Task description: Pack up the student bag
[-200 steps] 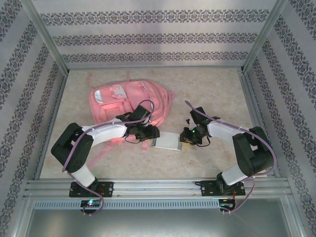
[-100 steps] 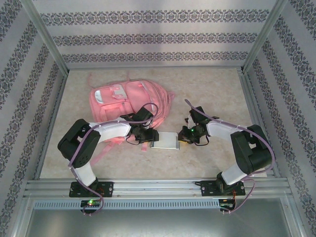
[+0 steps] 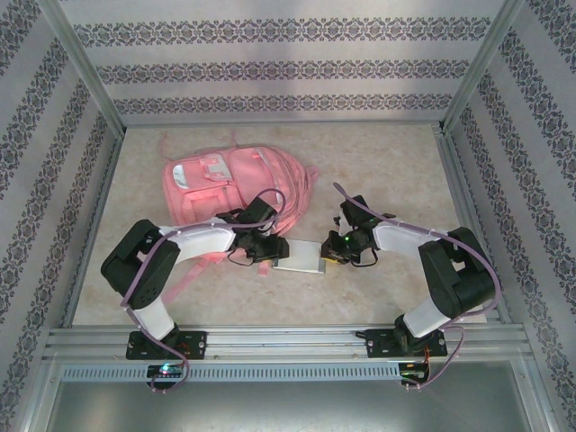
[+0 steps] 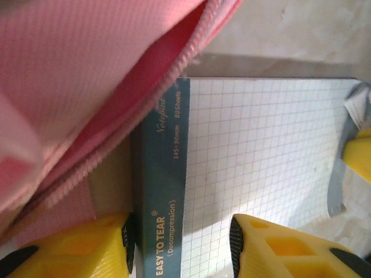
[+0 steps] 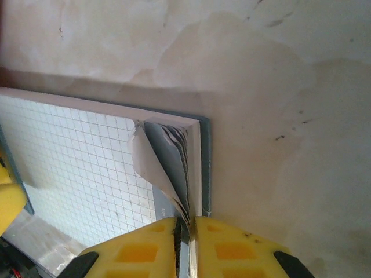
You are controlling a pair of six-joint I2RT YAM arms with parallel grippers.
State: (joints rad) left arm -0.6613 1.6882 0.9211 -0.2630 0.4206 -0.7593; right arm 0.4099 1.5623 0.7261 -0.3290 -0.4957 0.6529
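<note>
On the left half of the table, toward the back, we see the student bag lying flat, its front pockets and pale panels facing up and its pink straps trailing toward the near edge; in the left wrist view the bag gapes along a zip, with brighter pink lining showing between the two edges; just beside that opening a notepad of squared pages lies flat on the table, and the zipped edge overlaps the far corner of its dark blue-green binding strip; the left gripper sits at this bound side, and we find its jaws apart, one finger against the strip's outer edge, the other over the squared page; at the opposite side of the notepad the right gripper has its fingers drawn together, pinching the curled sheets at the pad's corner.
</note>
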